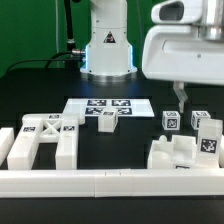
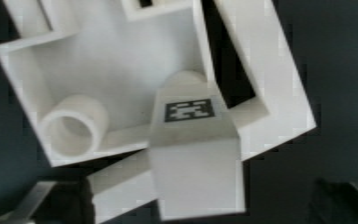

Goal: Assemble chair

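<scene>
The chair lies in loose white parts. In the wrist view a square leg (image 2: 197,150) with a black-and-white tag stands upright at the corner of a flat panel (image 2: 60,75) that has a round socket. My gripper (image 2: 190,208) is open; its dark fingers (image 2: 30,203) stand wide on either side of the leg, clear of it. In the exterior view the gripper (image 1: 180,98) hangs over the blocky part (image 1: 178,155) at the exterior view's right. An X-braced frame (image 1: 45,140) lies at the left, and tagged blocks (image 1: 172,121) stand near the gripper.
The marker board (image 1: 108,104) lies in the middle with a small tagged part (image 1: 108,121) at its front edge. A long low white border rail (image 1: 110,185) runs along the front. The arm's base (image 1: 107,50) stands at the back.
</scene>
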Motion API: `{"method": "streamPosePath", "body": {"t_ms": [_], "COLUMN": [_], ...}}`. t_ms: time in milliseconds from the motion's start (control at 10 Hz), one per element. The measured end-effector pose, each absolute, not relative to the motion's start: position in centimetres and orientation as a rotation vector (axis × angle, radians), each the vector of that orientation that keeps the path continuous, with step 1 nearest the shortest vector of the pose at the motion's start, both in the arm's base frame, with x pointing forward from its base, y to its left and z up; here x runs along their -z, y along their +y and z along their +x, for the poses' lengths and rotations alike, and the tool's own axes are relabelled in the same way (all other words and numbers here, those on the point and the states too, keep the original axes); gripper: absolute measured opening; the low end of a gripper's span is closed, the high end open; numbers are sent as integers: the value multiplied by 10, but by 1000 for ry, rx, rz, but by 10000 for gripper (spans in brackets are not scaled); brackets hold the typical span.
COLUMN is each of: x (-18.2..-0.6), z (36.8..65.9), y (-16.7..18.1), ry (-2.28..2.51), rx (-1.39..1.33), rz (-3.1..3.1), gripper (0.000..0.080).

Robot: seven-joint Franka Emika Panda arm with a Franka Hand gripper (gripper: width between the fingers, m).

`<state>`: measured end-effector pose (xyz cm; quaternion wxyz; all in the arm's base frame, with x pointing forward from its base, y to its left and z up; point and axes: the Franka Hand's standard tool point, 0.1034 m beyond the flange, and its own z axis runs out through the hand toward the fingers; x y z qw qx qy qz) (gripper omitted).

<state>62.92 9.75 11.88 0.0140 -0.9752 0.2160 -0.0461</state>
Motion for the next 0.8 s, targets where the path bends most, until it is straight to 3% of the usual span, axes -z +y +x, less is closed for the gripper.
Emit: {"method": "streamPosePath", "body": {"t_ms": [100, 200, 800], "x": [-136, -141, -136], "z": [613, 600, 598], "y": [89, 78, 79], "ry": [595, 574, 567], "rx": [139, 128, 117], "rz": [-3040, -3045, -3051], "gripper": [640, 640, 649]}}
